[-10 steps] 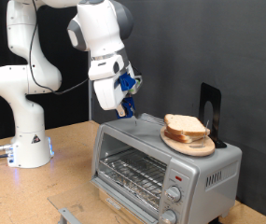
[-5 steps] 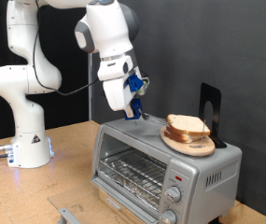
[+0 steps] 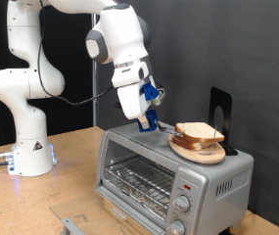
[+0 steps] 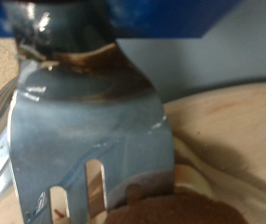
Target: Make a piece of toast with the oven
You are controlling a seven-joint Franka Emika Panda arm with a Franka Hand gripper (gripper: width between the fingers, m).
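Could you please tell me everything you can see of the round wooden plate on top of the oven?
The round wooden plate is a flat, light-brown disc that looks like wood. It lies level on the flat top of the silver oven, toward the exterior view's right, in front of a black upright stand. A stack of bread slices rests on it, with a bare rim showing around them. The gripper hangs just beside its edge on the exterior view's left; whether it touches cannot be told.

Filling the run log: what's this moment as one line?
gripper: above oven top, beside plate | bread: stacked on plate | oven door: open | rack: bare
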